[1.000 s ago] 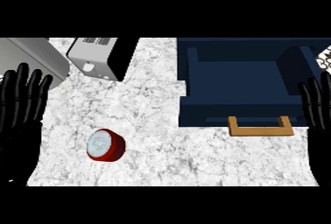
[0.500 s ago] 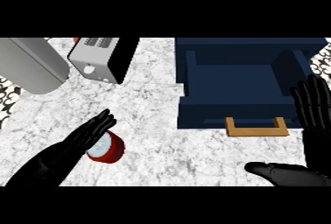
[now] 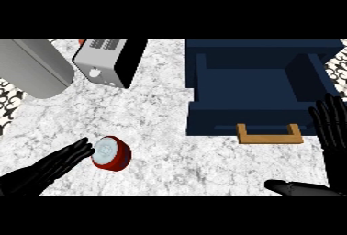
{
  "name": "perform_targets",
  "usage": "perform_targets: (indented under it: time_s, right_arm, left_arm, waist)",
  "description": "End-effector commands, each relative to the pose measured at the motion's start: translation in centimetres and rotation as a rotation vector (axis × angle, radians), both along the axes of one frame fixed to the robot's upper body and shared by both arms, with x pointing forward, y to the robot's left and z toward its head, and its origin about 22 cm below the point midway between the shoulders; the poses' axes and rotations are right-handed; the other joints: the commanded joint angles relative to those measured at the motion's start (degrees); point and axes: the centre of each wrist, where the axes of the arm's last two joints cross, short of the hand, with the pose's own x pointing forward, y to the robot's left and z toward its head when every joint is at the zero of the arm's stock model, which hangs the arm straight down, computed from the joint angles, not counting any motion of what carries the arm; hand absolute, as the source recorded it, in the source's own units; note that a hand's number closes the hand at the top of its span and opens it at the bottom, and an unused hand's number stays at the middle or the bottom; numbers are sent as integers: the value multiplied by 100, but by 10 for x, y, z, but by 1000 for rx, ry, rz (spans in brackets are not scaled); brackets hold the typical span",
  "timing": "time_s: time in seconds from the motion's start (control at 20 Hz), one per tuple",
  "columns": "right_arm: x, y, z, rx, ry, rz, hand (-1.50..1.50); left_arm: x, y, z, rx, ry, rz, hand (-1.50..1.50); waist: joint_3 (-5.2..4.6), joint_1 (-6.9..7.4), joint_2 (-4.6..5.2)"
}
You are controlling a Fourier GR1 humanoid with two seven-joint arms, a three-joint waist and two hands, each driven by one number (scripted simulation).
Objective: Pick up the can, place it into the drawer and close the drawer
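Observation:
A red can with a pale silver top stands on the marble counter at the lower left. My left hand lies just left of it, fingers straight, fingertips touching or almost touching its rim. The dark blue drawer stands pulled out at the upper right, its inside bare, with a wooden handle on its front. My right hand is held open at the right edge, beside the drawer's front corner, with its thumb low in the view.
A silver and black toaster sits at the back left. A large grey cylinder lies at the far left. Bare marble counter stretches between can and drawer.
The view has barely shifted, so the can and drawer sit in nearly the same places. My left hand has come in from the left edge to the can's side. The right hand stays open near the drawer.

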Motion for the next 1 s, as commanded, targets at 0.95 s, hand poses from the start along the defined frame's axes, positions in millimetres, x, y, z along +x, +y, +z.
perform_targets:
  time_s: [0.95]
  right_arm:
    - [-15,-48,-33,-10,22,-18,-150]
  left_arm:
    - [28,-10,-35,34,79,77,-150]
  waist:
    - [1,-15,1]
